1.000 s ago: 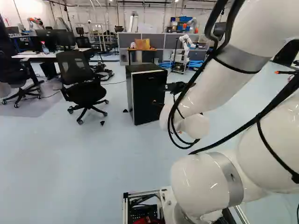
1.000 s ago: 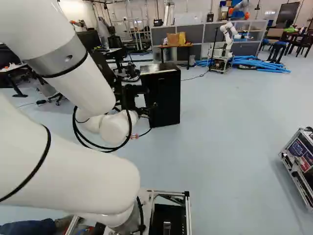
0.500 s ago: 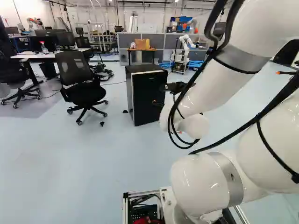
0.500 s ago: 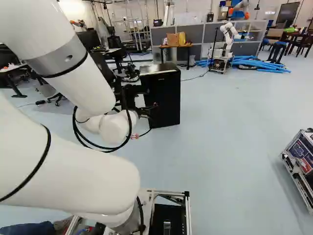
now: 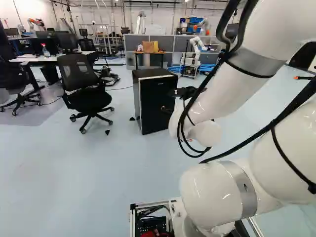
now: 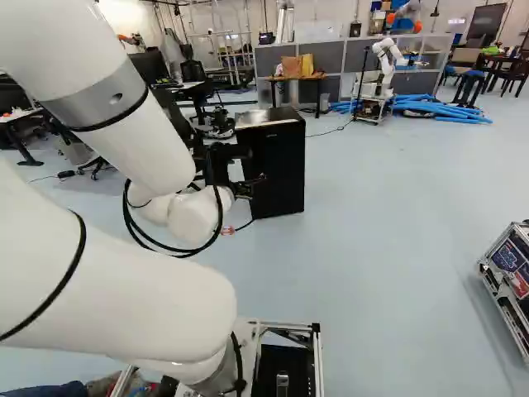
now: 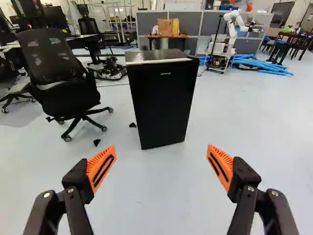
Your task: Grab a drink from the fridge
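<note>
Past the arm, the gripper (image 6: 254, 184) shows in the right base view in front of the black fridge (image 6: 278, 165). In the wrist view the gripper (image 7: 161, 159) is wide open, its orange pads far apart with only floor between them. Straight ahead, apart from the fingers, stands the fridge (image 7: 160, 100), upright with its door shut. The left base view shows the fridge (image 5: 154, 101) just beyond the wrist, partly covered by it. Any drink inside is hidden.
A black office chair (image 7: 61, 73) stands beside the fridge, with small black wedges (image 7: 97, 142) on the floor. Behind are a grey partition (image 7: 146, 24), another robot (image 7: 230, 32) and blue tubes (image 7: 259, 63). A metal-edged case (image 6: 506, 273) stands at the right of the right base view.
The base has moved slightly ahead: the fridge and chair appear a little nearer, and the case has shifted outward in the right base view. The arm keeps its pose, gripper still open.
</note>
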`<state>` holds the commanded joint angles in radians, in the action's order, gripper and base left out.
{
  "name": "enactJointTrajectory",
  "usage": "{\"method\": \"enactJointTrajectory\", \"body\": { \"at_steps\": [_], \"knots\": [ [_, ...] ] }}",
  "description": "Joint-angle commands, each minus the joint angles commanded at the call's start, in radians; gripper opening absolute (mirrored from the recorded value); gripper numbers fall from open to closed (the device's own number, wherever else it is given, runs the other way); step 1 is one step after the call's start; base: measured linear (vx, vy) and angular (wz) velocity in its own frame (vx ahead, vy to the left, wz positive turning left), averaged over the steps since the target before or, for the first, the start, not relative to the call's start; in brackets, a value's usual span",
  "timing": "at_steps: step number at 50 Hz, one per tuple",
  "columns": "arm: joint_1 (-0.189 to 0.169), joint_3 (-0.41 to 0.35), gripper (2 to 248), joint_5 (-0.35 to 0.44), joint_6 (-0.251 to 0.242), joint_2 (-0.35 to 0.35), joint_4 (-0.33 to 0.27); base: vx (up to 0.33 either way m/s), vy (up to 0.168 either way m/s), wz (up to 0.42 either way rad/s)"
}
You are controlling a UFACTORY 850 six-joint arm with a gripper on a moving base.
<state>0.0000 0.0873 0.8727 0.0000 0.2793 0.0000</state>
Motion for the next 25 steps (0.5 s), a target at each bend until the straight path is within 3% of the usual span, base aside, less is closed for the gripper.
{"method": "enactJointTrajectory", "body": {
  "at_steps": [25],
  "knots": [
    [0.000, 0.000, 247, 0.000, 0.000, 0.000, 0.000, 0.056, 0.002, -0.003]
  ]
}}
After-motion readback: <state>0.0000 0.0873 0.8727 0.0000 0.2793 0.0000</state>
